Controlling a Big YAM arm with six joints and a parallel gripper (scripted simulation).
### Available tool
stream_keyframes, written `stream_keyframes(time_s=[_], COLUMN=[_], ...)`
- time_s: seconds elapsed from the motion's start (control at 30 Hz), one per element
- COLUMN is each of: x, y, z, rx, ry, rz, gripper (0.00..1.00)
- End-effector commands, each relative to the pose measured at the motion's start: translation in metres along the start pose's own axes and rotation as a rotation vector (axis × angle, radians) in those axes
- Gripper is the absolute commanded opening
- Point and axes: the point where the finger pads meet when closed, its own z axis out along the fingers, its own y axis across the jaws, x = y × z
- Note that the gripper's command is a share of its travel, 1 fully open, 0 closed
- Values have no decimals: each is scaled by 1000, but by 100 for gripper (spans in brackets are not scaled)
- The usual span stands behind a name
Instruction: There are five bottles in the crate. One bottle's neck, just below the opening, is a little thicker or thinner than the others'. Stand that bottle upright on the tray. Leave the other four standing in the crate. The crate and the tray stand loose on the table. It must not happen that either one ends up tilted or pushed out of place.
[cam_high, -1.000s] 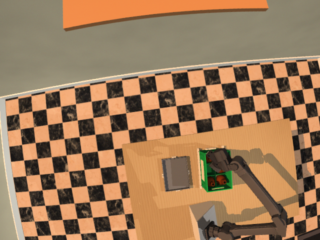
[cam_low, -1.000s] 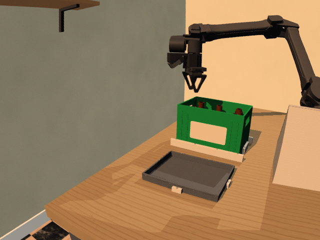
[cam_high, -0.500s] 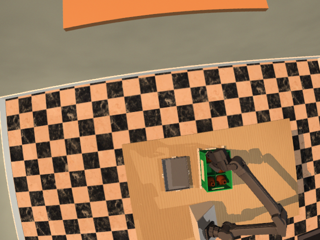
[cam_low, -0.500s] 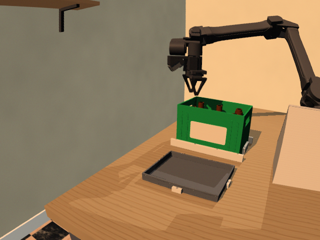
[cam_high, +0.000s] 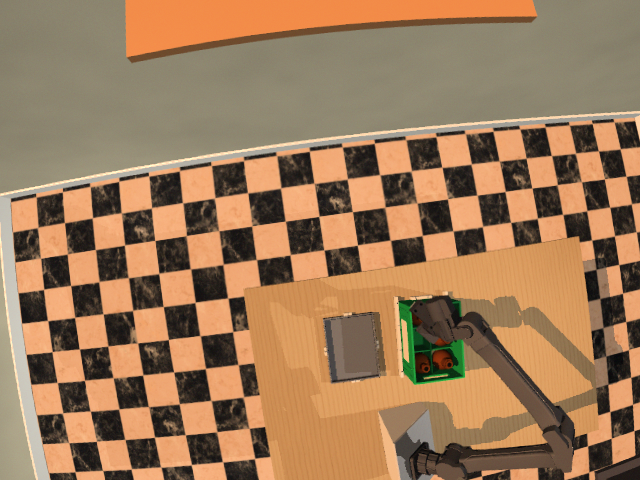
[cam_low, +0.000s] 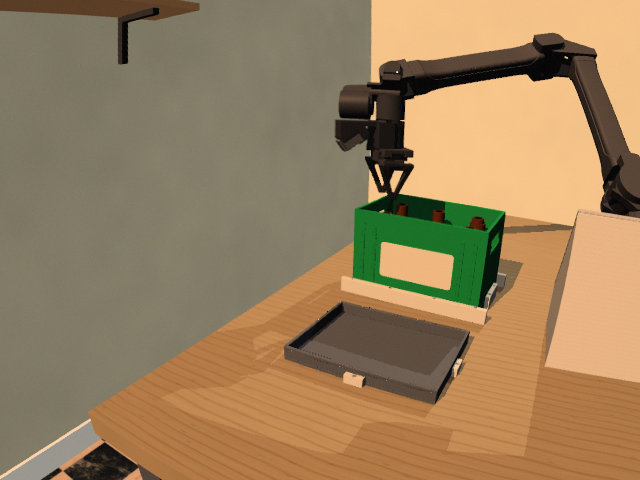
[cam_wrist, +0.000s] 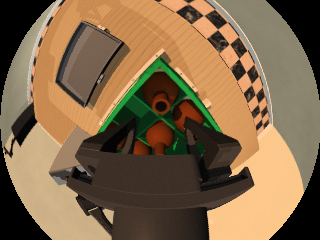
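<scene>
A pale rectangular label (cam_high: 405, 338) (cam_low: 416, 266) is on the long side of the green plastic crate (cam_high: 462, 356) (cam_low: 418, 229) (cam_wrist: 131, 91); I can read no writing on it. Inside the crate stand the reddish-brown bottles (cam_high: 442, 359) (cam_low: 438, 215) (cam_wrist: 160, 134), with round shoulders and narrow necks. The bottle with the different neck is among them, but which one, I cannot tell. The black claw (cam_high: 426, 322) (cam_low: 392, 195) (cam_wrist: 160, 121) is spread partly, above the crate's far end, and pinches nothing. The dark grey shallow tray (cam_high: 361, 343) (cam_low: 377, 343) (cam_wrist: 87, 65) lies flat beside the crate, on the wooden table (cam_high: 289, 320) (cam_low: 232, 403) (cam_wrist: 145, 37).
</scene>
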Motion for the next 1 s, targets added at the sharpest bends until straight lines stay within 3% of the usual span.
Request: stream_keyframes(time_s=[0.0, 0.33, 0.97], x=[-4, -1, -3], y=[-9, -3, -7], z=[13, 25, 24], rx=[-2, -8, -4], ry=[8, 17, 12], rz=[7, -4, 5], gripper=[61, 61, 61])
